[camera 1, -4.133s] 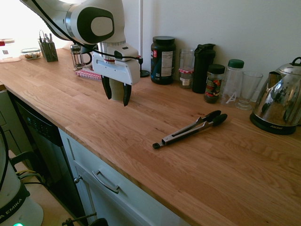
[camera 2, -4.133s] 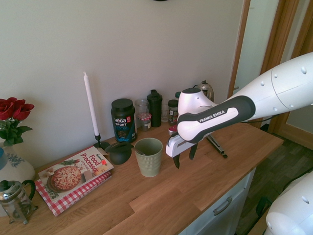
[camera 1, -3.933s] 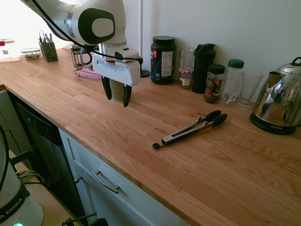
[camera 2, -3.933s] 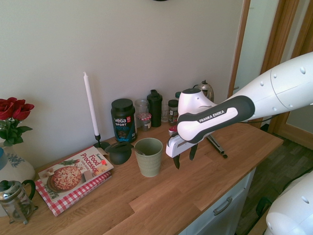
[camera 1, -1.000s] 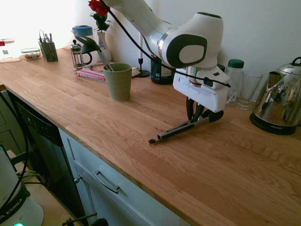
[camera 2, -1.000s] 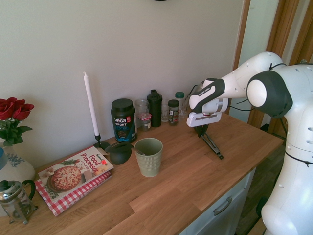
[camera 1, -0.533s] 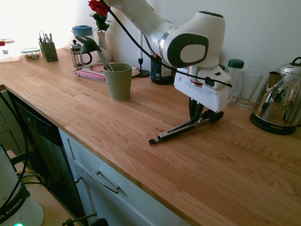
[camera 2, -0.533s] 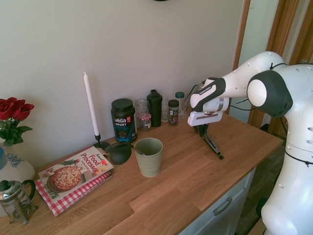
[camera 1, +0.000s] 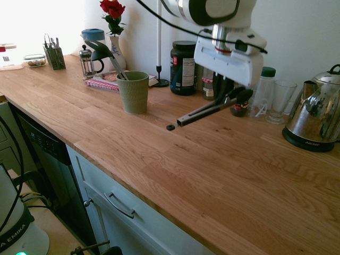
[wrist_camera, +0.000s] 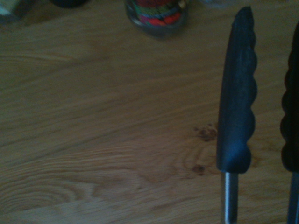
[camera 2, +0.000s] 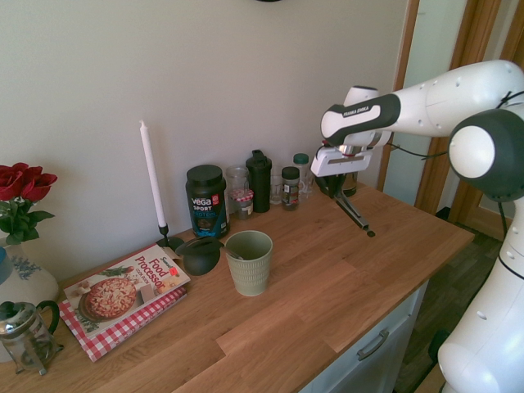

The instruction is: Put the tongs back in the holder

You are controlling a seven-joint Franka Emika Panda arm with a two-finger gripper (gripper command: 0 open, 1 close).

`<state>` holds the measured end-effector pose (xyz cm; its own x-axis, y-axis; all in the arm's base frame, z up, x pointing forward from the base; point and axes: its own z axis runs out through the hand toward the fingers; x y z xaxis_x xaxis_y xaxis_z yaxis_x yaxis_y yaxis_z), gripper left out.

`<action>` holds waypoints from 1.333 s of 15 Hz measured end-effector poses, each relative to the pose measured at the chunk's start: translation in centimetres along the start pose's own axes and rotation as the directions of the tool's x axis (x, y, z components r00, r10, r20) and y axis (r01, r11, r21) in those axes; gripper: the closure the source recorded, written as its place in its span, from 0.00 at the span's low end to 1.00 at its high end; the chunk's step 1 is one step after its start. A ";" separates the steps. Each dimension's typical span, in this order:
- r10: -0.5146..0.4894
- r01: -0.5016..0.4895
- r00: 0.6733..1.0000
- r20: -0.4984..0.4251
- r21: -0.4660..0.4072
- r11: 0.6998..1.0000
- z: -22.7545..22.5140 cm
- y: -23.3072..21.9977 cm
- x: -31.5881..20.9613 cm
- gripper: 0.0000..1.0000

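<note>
Wooden countertop (camera 1: 159,175) bearing green holder (camera 1: 134,93), kettle (camera 1: 314,114), cookbook (camera 2: 123,293)

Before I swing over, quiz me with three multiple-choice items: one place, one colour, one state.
1. Where are the silver metal tongs with black tips?
A) in the cup B) flat on the counter C) held above the counter
2. What colour is the ribbed ceramic cup?
A) red B) sage green C) white
3. How is the pincer?
A) closed on the tongs B) wide open and empty C) closed on a black ladle

1 C: both exterior views show them raised in the pincer.
2 B: its ribbed wall shows green.
3 A: its fingers meet around the tongs.
</note>
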<state>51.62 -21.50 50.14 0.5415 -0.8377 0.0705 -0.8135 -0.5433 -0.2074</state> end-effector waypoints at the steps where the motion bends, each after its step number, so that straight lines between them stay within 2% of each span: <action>1: -0.041 0.041 0.999 -0.021 0.024 0.999 -2.4 -1.4 -1.6 1.00; 5: -0.089 0.103 0.988 -0.125 0.112 0.988 -9.7 -7.8 -10.2 1.00; 7: -0.131 0.150 0.980 -0.152 0.122 0.981 -11.2 -10.7 -14.9 1.00; 10: -0.175 0.201 0.965 -0.194 0.129 0.971 -12.6 -13.1 -19.4 1.00; 16: -0.152 0.210 0.940 -0.304 0.169 0.963 -11.7 -19.5 -27.2 1.00; 20: -0.109 0.204 0.889 -0.444 0.173 0.964 -8.4 -22.8 -28.9 1.00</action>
<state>52.73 14.68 61.04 0.4758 -0.7104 0.5186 -0.6369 -0.6849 -0.3539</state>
